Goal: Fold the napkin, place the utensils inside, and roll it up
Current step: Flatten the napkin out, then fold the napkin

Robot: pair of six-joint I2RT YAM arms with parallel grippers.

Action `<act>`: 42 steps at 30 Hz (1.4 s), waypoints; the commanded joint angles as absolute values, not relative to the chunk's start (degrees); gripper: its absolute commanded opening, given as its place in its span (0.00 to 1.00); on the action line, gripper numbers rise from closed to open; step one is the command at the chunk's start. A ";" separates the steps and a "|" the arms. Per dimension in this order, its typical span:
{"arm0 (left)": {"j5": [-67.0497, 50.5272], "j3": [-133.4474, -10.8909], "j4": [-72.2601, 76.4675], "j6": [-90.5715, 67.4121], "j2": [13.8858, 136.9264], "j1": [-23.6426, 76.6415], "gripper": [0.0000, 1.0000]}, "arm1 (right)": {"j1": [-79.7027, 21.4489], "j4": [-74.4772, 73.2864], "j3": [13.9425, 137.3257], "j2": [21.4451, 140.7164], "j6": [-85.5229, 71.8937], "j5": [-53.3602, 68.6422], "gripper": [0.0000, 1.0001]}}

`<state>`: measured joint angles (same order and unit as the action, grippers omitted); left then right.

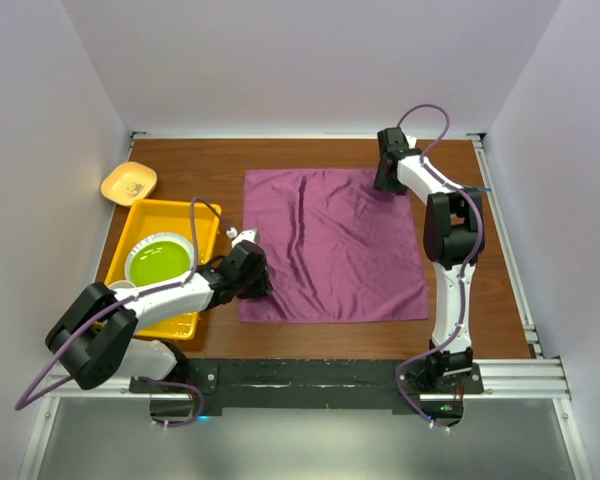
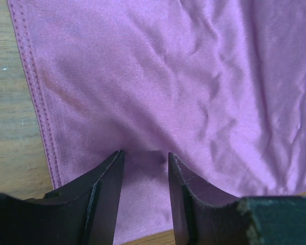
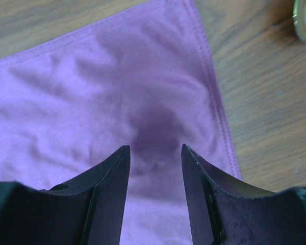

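Presently the napkin [image 1: 330, 245] is seen spread flat and lightly creased on the middle of the wooden table [image 1: 480, 290], just beside the yellow tray [image 1: 206, 214] in which the green plate [image 1: 160, 258] is set. The left gripper [image 2: 144, 155] is lowered onto the near left corner and the right gripper [image 3: 154, 149] onto the far right corner. Both are parted, with cloth lying between the fingers and nothing pinched. The fold is judged not yet begun. Risk is seen in the pinch itself: if the jaws are closed too shallowly, only a pucker may be caught and the slick cloth may slip out on the lift. If the table is pressed too hard, the cloth may be dragged and bunched rather than picked up. With opposite corners taken, an uneven lift could skew the fold. The hemmed edges are plainly seen beside both grippers. Bare wood is left along the far and right sides, whereas room on the left is narrowed by the tray. A utensil's thin blue-green handle can be made out past the right arm.
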<state>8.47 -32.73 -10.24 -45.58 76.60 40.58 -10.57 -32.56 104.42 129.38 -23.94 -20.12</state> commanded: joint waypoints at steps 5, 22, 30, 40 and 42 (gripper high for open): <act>10.11 -29.53 -9.93 -47.37 72.08 40.69 0.46 | -9.14 -33.04 107.92 132.71 -20.75 -21.89 0.51; 17.30 -52.20 -33.30 -44.64 48.71 40.52 0.60 | -16.84 -44.92 103.50 114.81 -16.97 -29.36 0.84; 25.92 -59.58 -40.16 -45.35 34.02 40.52 0.72 | -39.44 -40.34 83.33 98.63 -17.75 -25.06 0.91; 35.50 -64.16 -47.63 -47.99 24.53 40.52 0.76 | -67.05 -36.92 86.55 105.72 -19.34 -16.62 0.60; 35.77 -64.25 -48.43 -48.43 23.91 40.52 0.76 | -69.85 -35.95 88.85 110.11 -18.99 -14.17 0.52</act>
<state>31.68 -62.50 -45.36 -46.92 25.10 40.58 -65.25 -38.92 82.83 105.78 -18.39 -18.94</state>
